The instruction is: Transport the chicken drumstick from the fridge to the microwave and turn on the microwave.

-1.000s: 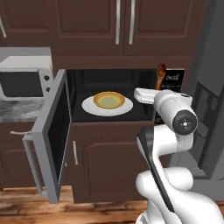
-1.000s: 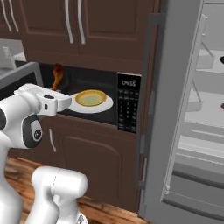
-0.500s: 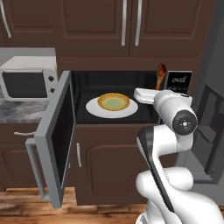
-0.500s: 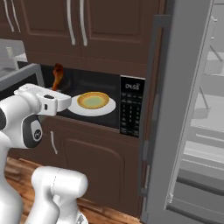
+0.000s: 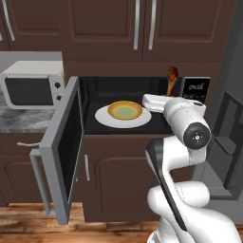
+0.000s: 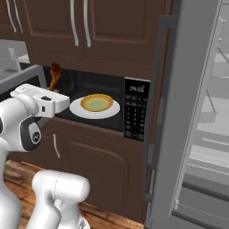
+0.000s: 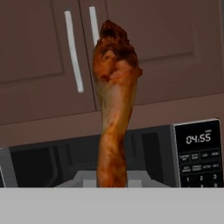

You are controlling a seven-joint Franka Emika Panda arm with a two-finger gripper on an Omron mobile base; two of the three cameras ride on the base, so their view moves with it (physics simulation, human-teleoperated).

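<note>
I hold the chicken drumstick [image 7: 114, 105] upright in my gripper [image 5: 167, 97], clamped shut on it; the base has rolled nearer, the open microwave [image 5: 128, 95] now just ahead, ready for loading.

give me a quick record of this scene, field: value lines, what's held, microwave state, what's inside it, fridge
held item: chicken drumstick, upright in the gripper, thick end up
gripper: shut on the drumstick, in front of the microwave opening
microwave: door swung open to the left, display lit
inside microwave: white plate with a yellow pie-like dish on it
fridge: to the right of the microwave, door open, pale shelves visible
left counter: small white oven
</note>
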